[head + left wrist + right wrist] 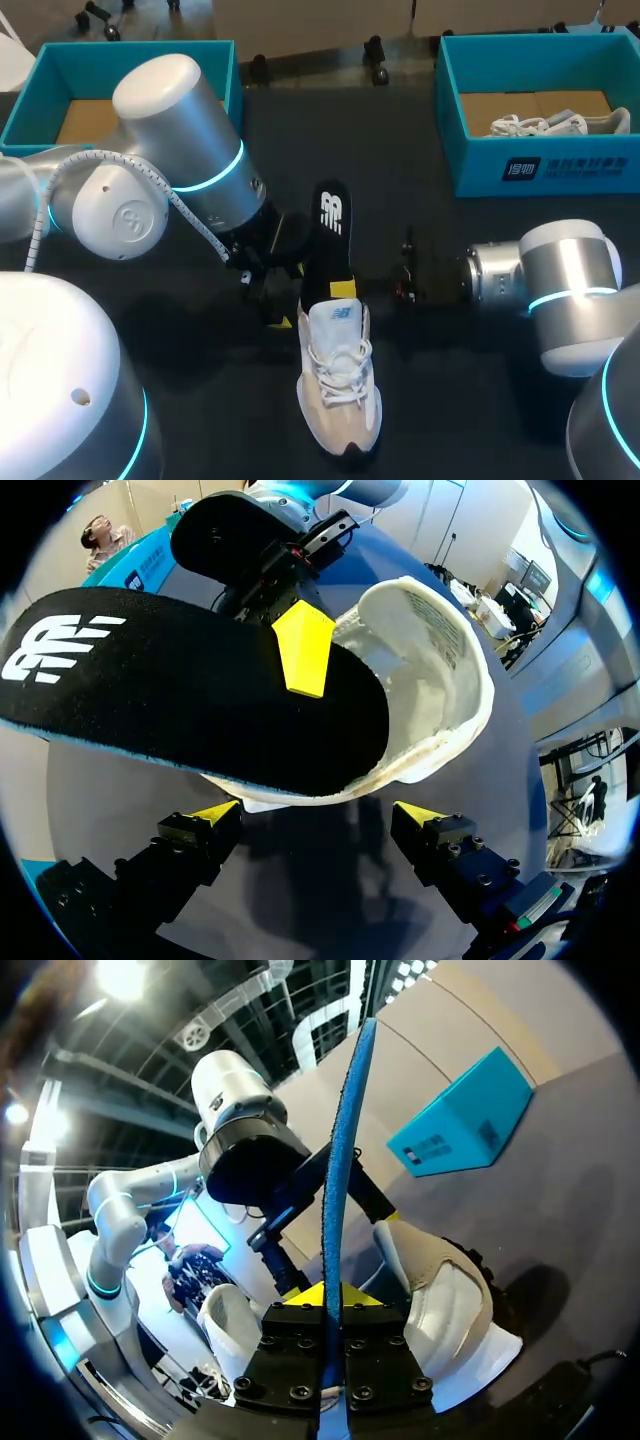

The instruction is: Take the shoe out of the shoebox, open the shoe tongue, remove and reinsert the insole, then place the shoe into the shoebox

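A white shoe (340, 380) lies on the dark table, toe toward the front edge. A black insole (331, 235) sticks out of its opening toward the back. My right gripper (345, 290) is shut on the insole just above the shoe's collar. In the right wrist view the insole (340, 1160) runs edge-on between the fingers of that gripper (333, 1295), with the shoe (440, 1300) beside it. My left gripper (318, 815) stands open just short of the shoe's heel (440, 680), beside the insole (180, 690), holding nothing. A right fingertip (303, 645) presses on the insole.
A teal shoebox (540, 160) at the back right holds a second white shoe (560, 125). Another teal box (60, 75) with a cardboard floor stands at the back left, partly behind my left arm (180, 130).
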Controlling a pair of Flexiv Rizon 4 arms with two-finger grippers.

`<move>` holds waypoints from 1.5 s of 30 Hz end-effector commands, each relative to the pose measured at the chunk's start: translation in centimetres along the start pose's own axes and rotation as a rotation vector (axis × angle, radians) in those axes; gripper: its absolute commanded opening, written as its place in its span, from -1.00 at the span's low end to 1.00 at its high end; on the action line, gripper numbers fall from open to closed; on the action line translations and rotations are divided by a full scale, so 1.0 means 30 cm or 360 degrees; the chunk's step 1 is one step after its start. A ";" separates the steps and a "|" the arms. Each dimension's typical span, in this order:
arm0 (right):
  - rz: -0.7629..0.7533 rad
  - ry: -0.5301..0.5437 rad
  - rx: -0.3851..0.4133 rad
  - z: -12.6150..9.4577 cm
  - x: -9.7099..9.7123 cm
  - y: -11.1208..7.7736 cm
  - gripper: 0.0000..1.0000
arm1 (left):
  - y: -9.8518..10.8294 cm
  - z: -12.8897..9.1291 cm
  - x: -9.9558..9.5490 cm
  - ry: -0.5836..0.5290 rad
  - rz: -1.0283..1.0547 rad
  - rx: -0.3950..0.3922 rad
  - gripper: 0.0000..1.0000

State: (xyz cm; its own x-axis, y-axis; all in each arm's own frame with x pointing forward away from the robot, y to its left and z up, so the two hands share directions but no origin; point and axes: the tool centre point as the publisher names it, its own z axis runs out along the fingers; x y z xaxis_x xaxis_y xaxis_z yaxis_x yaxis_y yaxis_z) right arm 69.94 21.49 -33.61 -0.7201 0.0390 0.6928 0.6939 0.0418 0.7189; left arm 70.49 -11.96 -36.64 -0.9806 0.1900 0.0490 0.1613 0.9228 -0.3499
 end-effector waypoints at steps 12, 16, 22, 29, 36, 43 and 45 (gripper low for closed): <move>0.0060 0.0007 -0.0006 0.003 0.005 -0.054 -1.00 | 0.000 0.002 -0.001 0.0000 0.0001 -0.0002 1.00; 0.0088 0.0023 0.0006 0.002 -0.001 -0.067 -1.00 | 0.000 0.002 -0.001 0.0000 0.0001 -0.0002 1.00; 0.0101 0.0027 -0.0003 0.002 0.003 -0.085 -1.00 | 0.000 0.002 -0.001 0.0000 0.0001 -0.0002 1.00; 0.0086 0.0021 -0.0012 0.013 0.008 -0.081 -1.00 | 0.000 0.002 -0.001 0.0000 0.0001 -0.0002 1.00; 0.0039 0.0026 -0.0006 0.021 0.012 -0.043 -0.25 | 0.000 0.002 -0.001 0.0000 0.0001 -0.0002 1.00; -0.0014 0.0019 0.0023 0.032 0.028 -0.001 -0.18 | 0.000 0.002 -0.001 0.0000 0.0001 -0.0002 1.00; -0.0027 0.0016 0.0027 0.034 0.030 0.012 -0.18 | 0.000 0.002 -0.001 0.0000 0.0001 -0.0002 1.00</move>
State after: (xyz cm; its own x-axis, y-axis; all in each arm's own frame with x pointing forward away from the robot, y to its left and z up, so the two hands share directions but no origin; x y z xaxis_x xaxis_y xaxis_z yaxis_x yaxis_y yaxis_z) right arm 69.24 22.37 -33.16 -0.7318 0.0206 0.6812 0.6812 0.0491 0.7304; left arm 70.48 -11.96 -36.64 -0.9806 0.1900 0.0491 0.1613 0.9228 -0.3499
